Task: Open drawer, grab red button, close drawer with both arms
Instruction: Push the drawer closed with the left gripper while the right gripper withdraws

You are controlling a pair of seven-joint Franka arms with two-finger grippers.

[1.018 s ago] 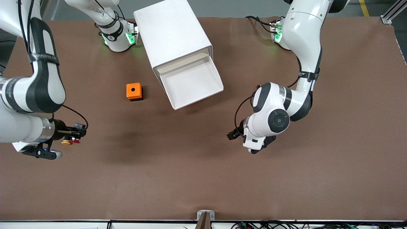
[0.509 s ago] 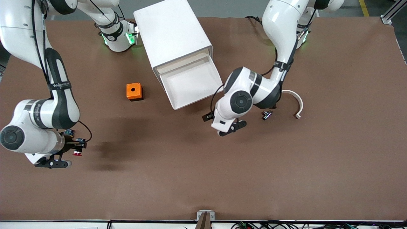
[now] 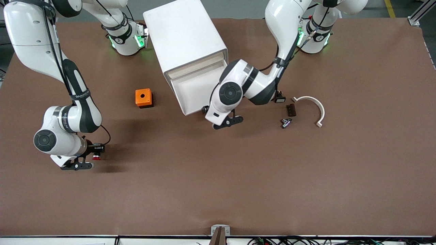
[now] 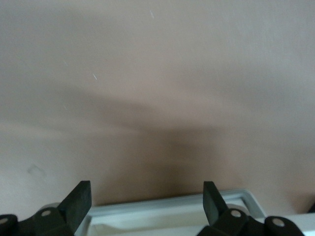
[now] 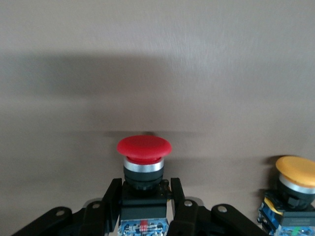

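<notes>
Right gripper [image 5: 142, 206]: fingers clamped on the black body of the button [image 5: 143, 162], red cap pointing away from the wrist. In the front view the right gripper [image 3: 96, 153] hangs low over bare table [image 3: 218, 190] toward the right arm's end, the button [image 3: 96, 157] showing red at its tip. Grab step — judged done. Just beside the held button, the right wrist view shows a second button with a yellow-orange cap [image 5: 294, 189]; whether it stands on the table or hangs from something, I cannot tell.

Left gripper [image 4: 147, 194]: fingers spread wide, nothing between them. In the front view the left gripper [image 3: 218, 119] sits at the front edge of the drawer [image 3: 190, 90], which stands pulled out of the white cabinet [image 3: 184, 37]. The left wrist view shows the drawer's rim [image 4: 162, 211] right under the fingertips. So: opening done, closing not yet done.

Remaining, as I judge it — left arm pushes the drawer front back into the cabinet while the right arm keeps the button clear.

Farther out from the left gripper, toward the left arm's end: a small metal part [image 3: 286, 122], a dark block [image 3: 291, 110], a white curved strip [image 3: 315, 108]. Toward the right arm's end: an orange box [image 3: 143, 97].
</notes>
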